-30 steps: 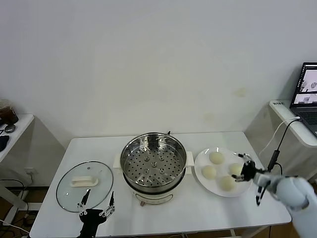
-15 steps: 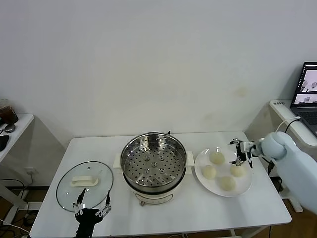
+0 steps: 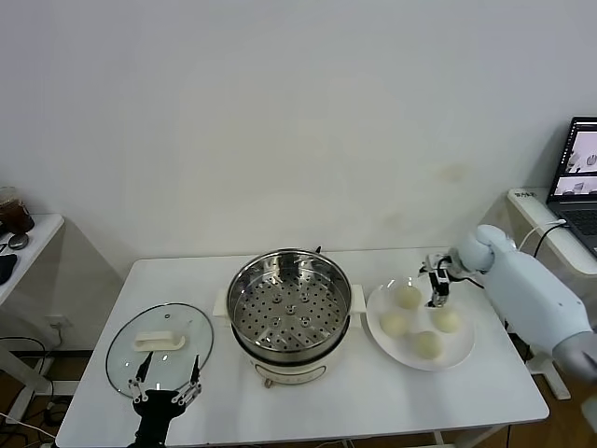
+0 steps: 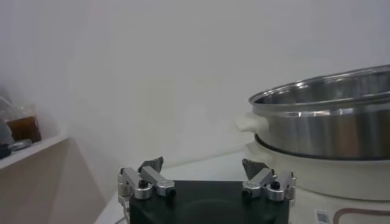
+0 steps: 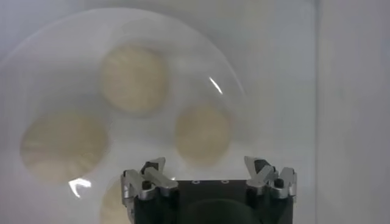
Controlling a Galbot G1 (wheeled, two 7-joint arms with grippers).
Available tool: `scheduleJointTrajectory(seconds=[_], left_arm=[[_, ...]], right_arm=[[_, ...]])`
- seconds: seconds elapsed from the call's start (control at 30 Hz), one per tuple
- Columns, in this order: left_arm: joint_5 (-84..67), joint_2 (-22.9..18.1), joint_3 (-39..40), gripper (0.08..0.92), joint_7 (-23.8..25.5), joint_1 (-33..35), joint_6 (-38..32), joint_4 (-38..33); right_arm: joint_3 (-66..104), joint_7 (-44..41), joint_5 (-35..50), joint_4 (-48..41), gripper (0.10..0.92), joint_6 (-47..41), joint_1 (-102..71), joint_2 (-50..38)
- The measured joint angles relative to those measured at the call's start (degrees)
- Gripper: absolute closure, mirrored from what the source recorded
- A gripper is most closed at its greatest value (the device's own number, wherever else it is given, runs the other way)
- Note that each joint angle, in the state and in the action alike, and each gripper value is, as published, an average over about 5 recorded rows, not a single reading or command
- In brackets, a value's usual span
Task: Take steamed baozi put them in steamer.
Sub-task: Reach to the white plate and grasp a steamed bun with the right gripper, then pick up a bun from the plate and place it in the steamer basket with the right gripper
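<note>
The steamer (image 3: 289,303), a shiny steel pot with a perforated floor on a cream base, stands empty at the table's middle; its side shows in the left wrist view (image 4: 329,122). Four cream-white baozi (image 3: 408,297) lie on a white plate (image 3: 465,351) to its right. My right gripper (image 3: 437,280) is open and empty, hovering over the plate's far part between the far bun and the right bun (image 3: 446,320). In the right wrist view the gripper (image 5: 204,163) is just above one bun (image 5: 203,134). My left gripper (image 3: 168,392) is open and empty, raised at the table's front left.
A round glass lid with a white handle (image 3: 159,345) lies on the white table (image 3: 373,401) left of the steamer, just behind my left gripper. A laptop (image 3: 580,168) sits on a side desk at the far right. A small side table (image 3: 19,245) stands far left.
My right gripper has swung from the plate's near right edge to above its far part. My left gripper has drifted a little left. The buns have not moved.
</note>
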Motion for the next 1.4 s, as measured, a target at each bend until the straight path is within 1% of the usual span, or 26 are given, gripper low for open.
scheduleJointTrajectory(seconds=[0.43, 0.53, 0.67, 0.77, 0.9, 1.0, 1.2, 1.4], left_arm=[[0.7, 0.0, -1.2, 0.177, 0.1, 0.2, -1.2, 0.1], [0.7, -0.1, -1.3, 0.177, 0.1, 0.1, -1.4, 0.1], [0.7, -0.1, -1.4, 0.177, 0.2, 0.0, -1.7, 0.1], [0.6, 0.0, -1.5, 0.177, 0.3, 0.2, -2.0, 0.1], [0.6, 0.3, -1.8, 0.177, 0.4, 0.4, -2.3, 0.0], [0.6, 0.4, -2.0, 0.177, 0.4, 0.4, -2.4, 0.0], [0.5, 0.7, -2.2, 0.177, 0.5, 0.3, -2.5, -0.2], [0.4, 0.9, -2.1, 0.177, 0.7, 0.2, -2.5, -0.3]], right_arm=[[-1.5, 0.5, -3.8, -6.5, 0.203, 2.2, 1.2, 5.4], [-1.6, 0.6, -4.5, -7.6, 0.218, 2.3, 1.2, 6.2], [-1.5, 0.7, -5.5, -8.8, 0.279, 2.3, 1.4, 7.2], [-1.5, 0.7, -6.0, -9.5, 0.345, 2.2, 1.5, 7.6], [-1.6, 0.5, -6.2, -9.8, 0.456, 2.2, 1.8, 7.7], [-1.8, 0.4, -6.3, -9.8, 0.51, 2.1, 2.0, 7.6], [-2.4, -0.1, -5.4, -8.9, 0.561, 1.7, 2.7, 6.6], [-4.8, -1.2, -1.2, -4.2, 0.557, 0.8, 4.8, 3.3]])
